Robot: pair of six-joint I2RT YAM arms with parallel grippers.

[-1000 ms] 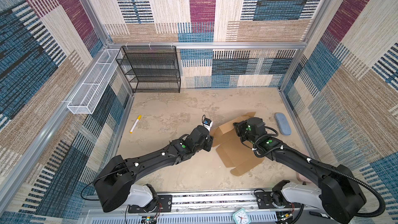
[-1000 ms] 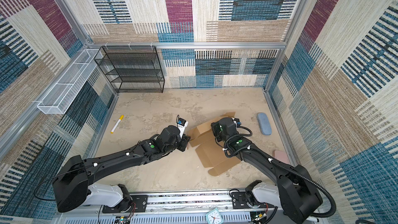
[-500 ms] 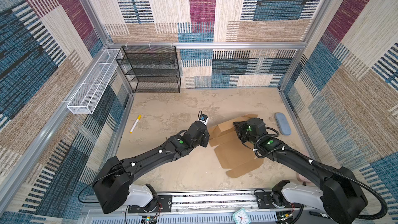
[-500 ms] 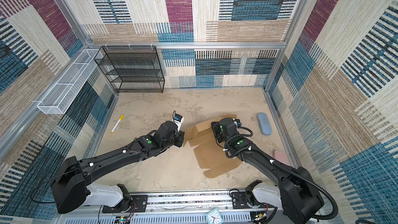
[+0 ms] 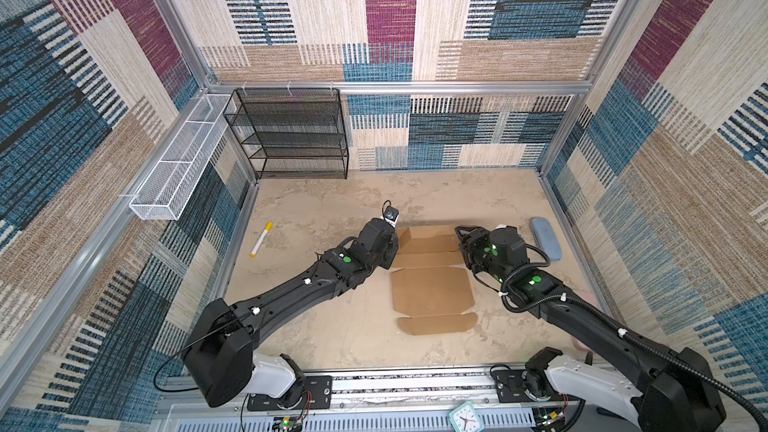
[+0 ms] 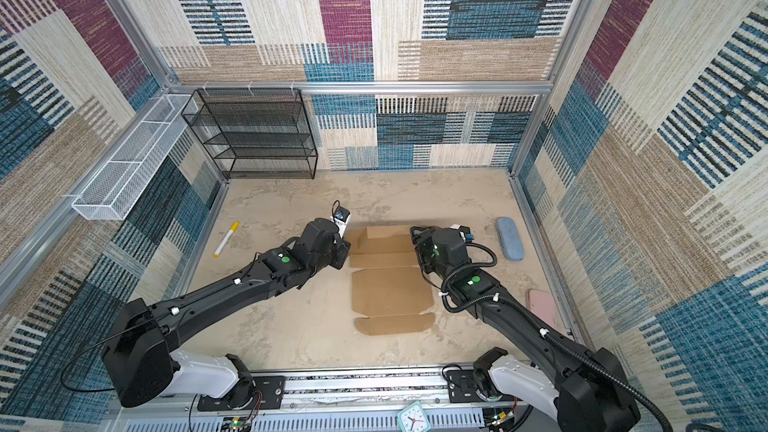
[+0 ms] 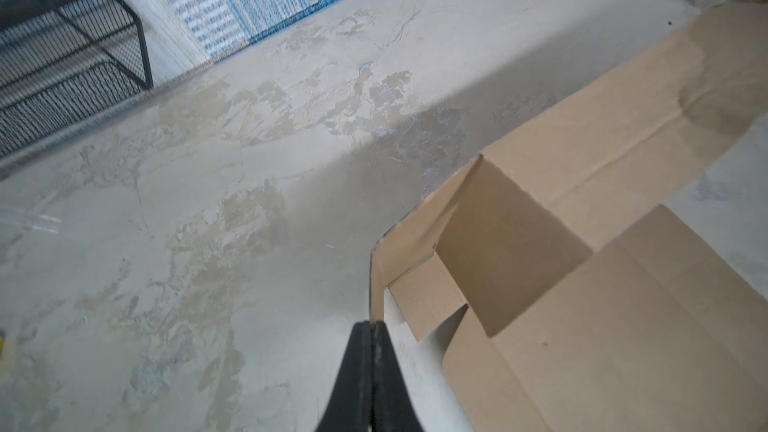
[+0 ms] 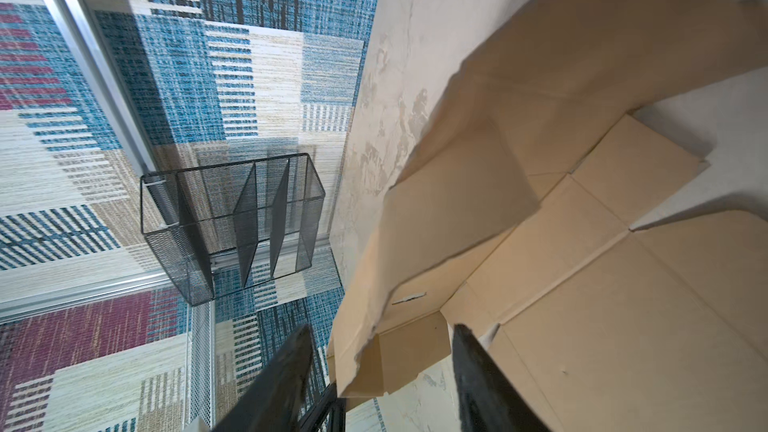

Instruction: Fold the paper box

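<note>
The paper box (image 5: 432,292) lies right of the middle of the table (image 5: 324,326), not yet formed into a tray. In both top views its large panel is flat on the surface, and a long narrow flap lies flat beyond it toward the near edge. Only the far end is partly raised, with a strip and a short side flap standing up.

My left gripper (image 7: 372,326) is at the box's far left corner with its fingers pressed together. The left wrist view shows the edge of that upright side flap running down to the fingertips, but I can't tell whether any cardboard is caught between them.

My right gripper (image 8: 382,351) is at the far right corner with its jaws standing apart. In the right wrist view a raised flap of the paper box (image 8: 436,209) hangs in the gap between the two fingers, and neither one is clamped on it.

Farther out:
- A blue oblong case (image 5: 545,238) lies near the right edge.
- A pink thing (image 6: 542,309) lies against that edge, closer to me.
- A marker (image 5: 261,238) with a yellow cap lies near the left edge.
- A black mesh rack (image 5: 291,135) with several shelves stands in the far left corner.
- A white wire basket (image 5: 178,164), split into compartments, hangs on the left wall above the surface.
- A small clock (image 5: 465,417) sits on the rail at the near edge.
</note>
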